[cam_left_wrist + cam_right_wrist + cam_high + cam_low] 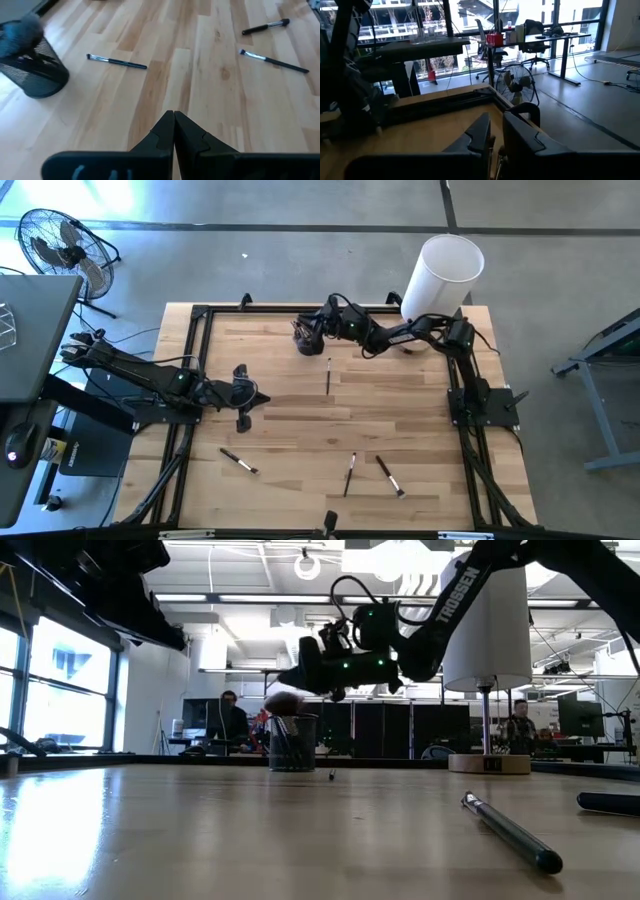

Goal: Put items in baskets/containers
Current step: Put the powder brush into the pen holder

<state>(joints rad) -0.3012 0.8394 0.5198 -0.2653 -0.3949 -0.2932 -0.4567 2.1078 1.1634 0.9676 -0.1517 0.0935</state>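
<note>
The black mesh cup (304, 340) (293, 744) stands near the table's far edge with several brushes in it. A wide reddish head (285, 701) sticks out of its top. My right gripper (308, 328) (496, 134) hovers level just over the cup, slightly open and empty. Other brushes lie flat on the wood: one (328, 375) near the cup and three (238, 462) (350, 473) (390, 476) toward the near edge. My left gripper (243, 396) (174, 118) waits shut at the table's left side, above bare wood. My right gripper holds nothing between its two fingers, which leave only a narrow gap. The fingers lie level, coming from the table's right, straight above the cup. The fingers hide part of the brushes in the cup.
A tall white cylinder (446, 272) (487, 630) stands on a round base at the far right corner, close behind my right arm. A black frame (200, 315) borders the table. A fan (62, 248) stands on the floor beyond the left corner. People sit in the room behind.
</note>
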